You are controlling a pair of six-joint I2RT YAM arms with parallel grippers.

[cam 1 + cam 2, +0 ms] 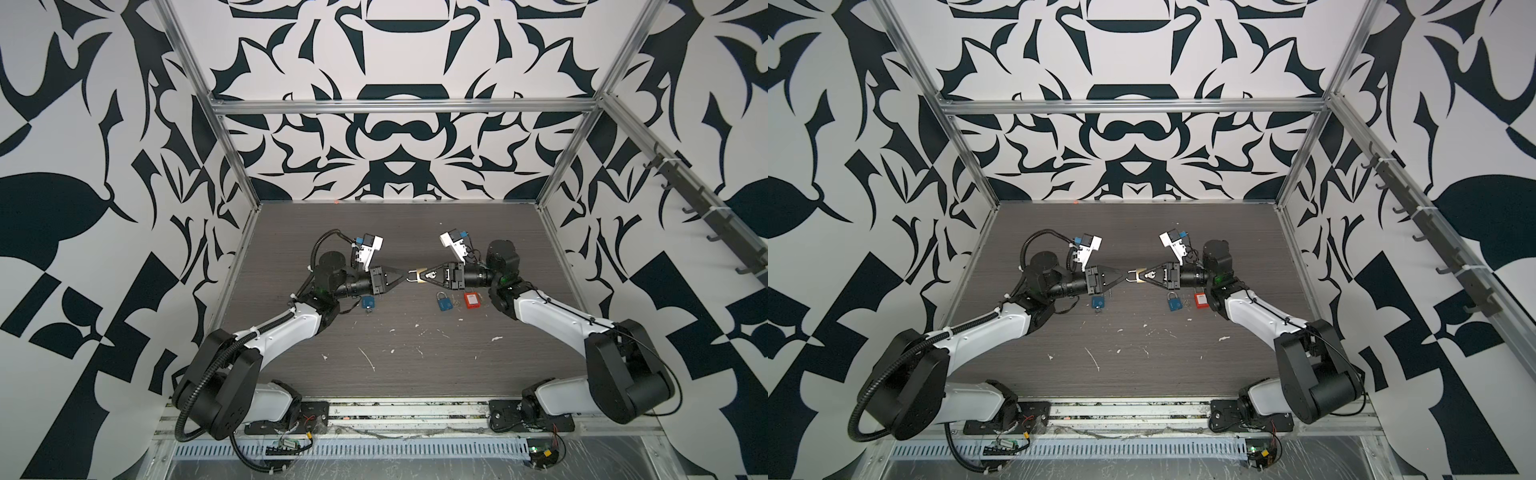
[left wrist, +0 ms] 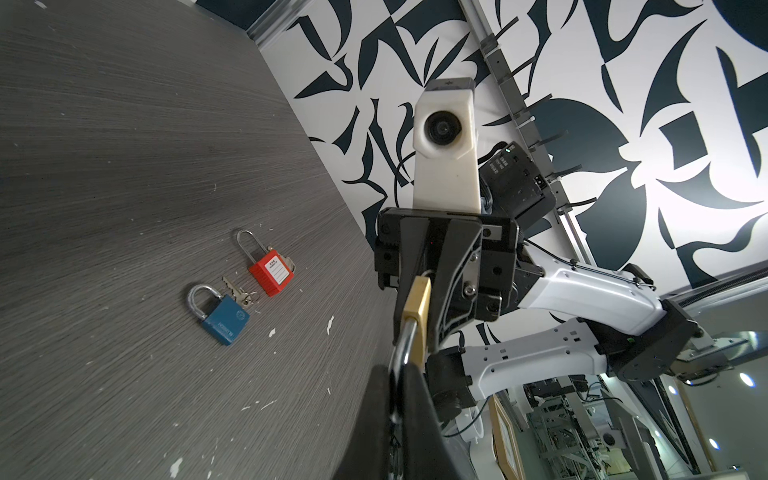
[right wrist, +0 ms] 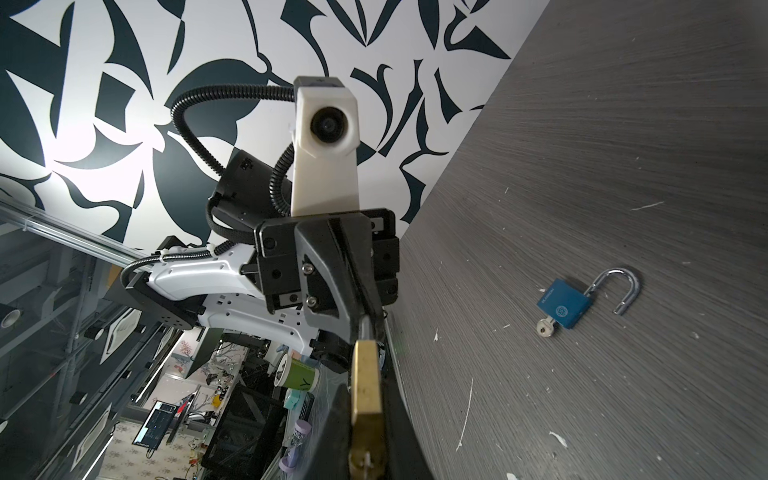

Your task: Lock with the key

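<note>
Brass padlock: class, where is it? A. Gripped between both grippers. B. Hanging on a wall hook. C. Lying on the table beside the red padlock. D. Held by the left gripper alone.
A: in a top view the left gripper pinches the shackle of the brass padlock, while the right gripper clamps its body.

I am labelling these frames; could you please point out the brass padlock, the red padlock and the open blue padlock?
brass padlock [image 2: 417, 316]: left wrist view, on its brass body.
red padlock [image 2: 274, 270]: left wrist view, on its labelled face.
open blue padlock [image 3: 563, 305]: right wrist view, on its blue body.
</note>
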